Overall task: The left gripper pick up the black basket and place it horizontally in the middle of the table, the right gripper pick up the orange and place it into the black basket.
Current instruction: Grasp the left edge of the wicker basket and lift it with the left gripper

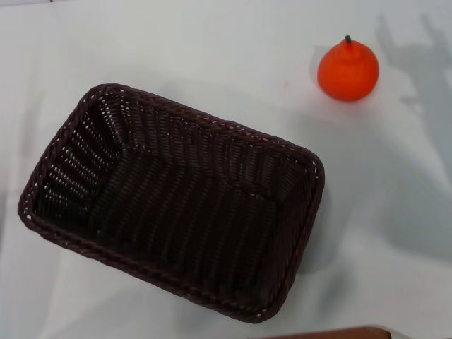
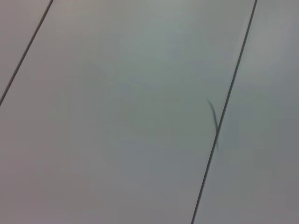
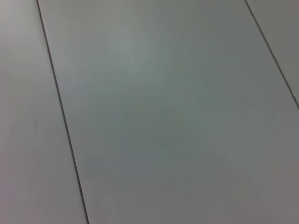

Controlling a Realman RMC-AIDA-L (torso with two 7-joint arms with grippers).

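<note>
Woven, near-black wicker: the black basket (image 1: 173, 205) lying open side up on the table (image 1: 212, 49), turned at a slant, one long braided rim running from upper left down toward lower right. Holding nothing inside. Sitting well apart from it, toward the far right, the orange (image 1: 347, 70), upright with its dark stem pointing up, bare white surface all around it. Leaving wide open room along the far edge and down the right side, but little in view to the left of the basket; nearing the close edge with its lower corner, where a brown strip (image 1: 332, 332) is showing.

Placing either thing relative to the left gripper or the right gripper not possible: neither showing in the head view, only faint grey shadows falling on the white at far right. Showing only pale grey panels (image 2: 131, 116) crossed by thin dark seams in both wrist views, no fingers, so no telling whether apart or together, nor what touched.
</note>
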